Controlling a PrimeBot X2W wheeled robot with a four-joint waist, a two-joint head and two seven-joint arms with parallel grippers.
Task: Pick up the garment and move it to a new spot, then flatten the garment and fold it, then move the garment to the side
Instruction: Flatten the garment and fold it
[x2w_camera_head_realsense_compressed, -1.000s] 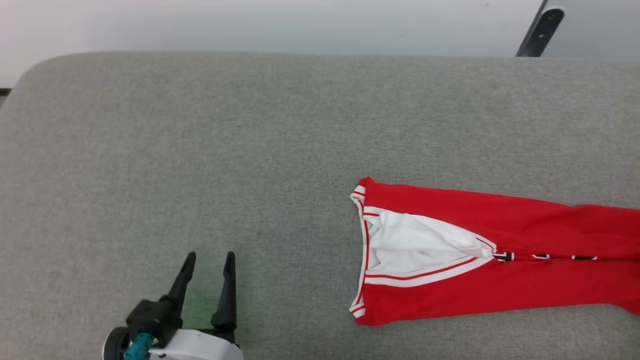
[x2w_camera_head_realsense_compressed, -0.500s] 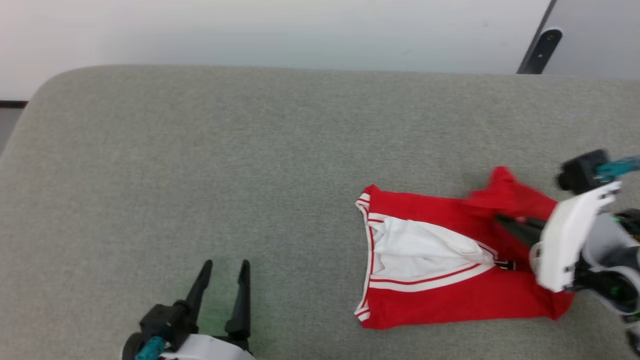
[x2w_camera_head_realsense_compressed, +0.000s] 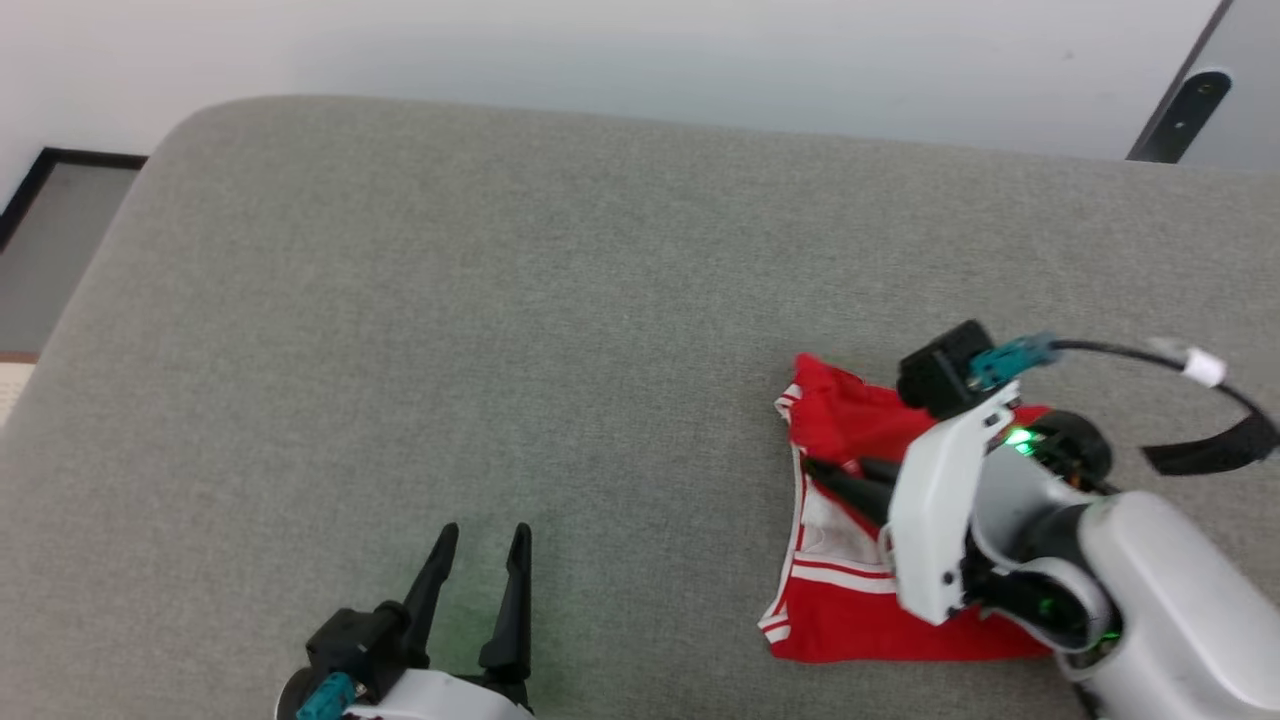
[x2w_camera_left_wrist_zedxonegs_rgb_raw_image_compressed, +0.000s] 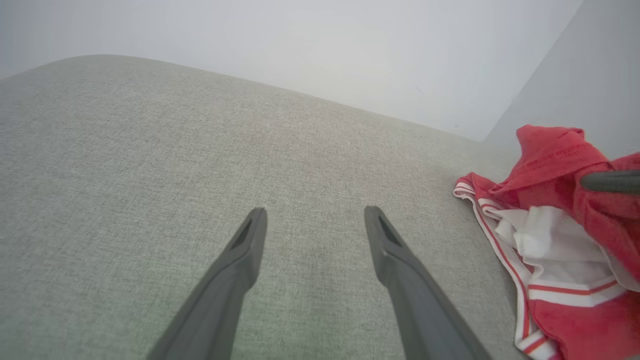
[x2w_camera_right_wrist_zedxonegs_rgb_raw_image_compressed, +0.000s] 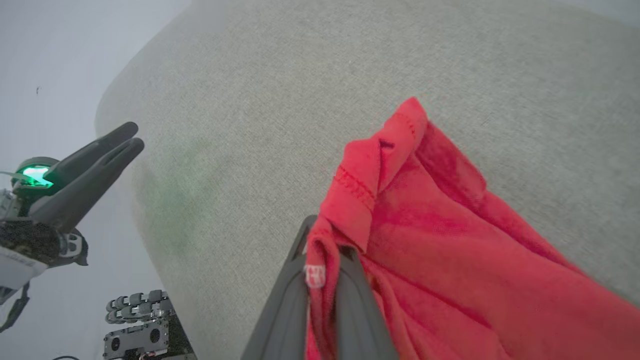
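The garment (x2w_camera_head_realsense_compressed: 840, 620), red with white striped trim, lies bunched and doubled over at the right of the grey padded surface (x2w_camera_head_realsense_compressed: 500, 300). My right gripper (x2w_camera_head_realsense_compressed: 825, 470) reaches leftward over it, shut on a red hem edge. In the right wrist view that gripper (x2w_camera_right_wrist_zedxonegs_rgb_raw_image_compressed: 325, 245) pinches the folded red hem (x2w_camera_right_wrist_zedxonegs_rgb_raw_image_compressed: 365, 185) with a small white tag between the fingers. The garment (x2w_camera_left_wrist_zedxonegs_rgb_raw_image_compressed: 545, 160) shows its white inner panel in the left wrist view. My left gripper (x2w_camera_head_realsense_compressed: 482, 540) sits open and empty at the front left, well apart from the cloth; its fingers (x2w_camera_left_wrist_zedxonegs_rgb_raw_image_compressed: 250, 250) hover over bare fabric.
The padded surface ends in a rounded left corner, with floor (x2w_camera_head_realsense_compressed: 60, 230) beyond. A dark post (x2w_camera_head_realsense_compressed: 1185, 110) stands at the back right. A black strap (x2w_camera_head_realsense_compressed: 1210, 450) loops off my right wrist. Some equipment (x2w_camera_right_wrist_zedxonegs_rgb_raw_image_compressed: 135, 325) sits below the table edge.
The head camera has turned. My right gripper came in from the right holding the garment's far end and carried it left over the collar end, doubling the cloth. The left gripper stays open and still.
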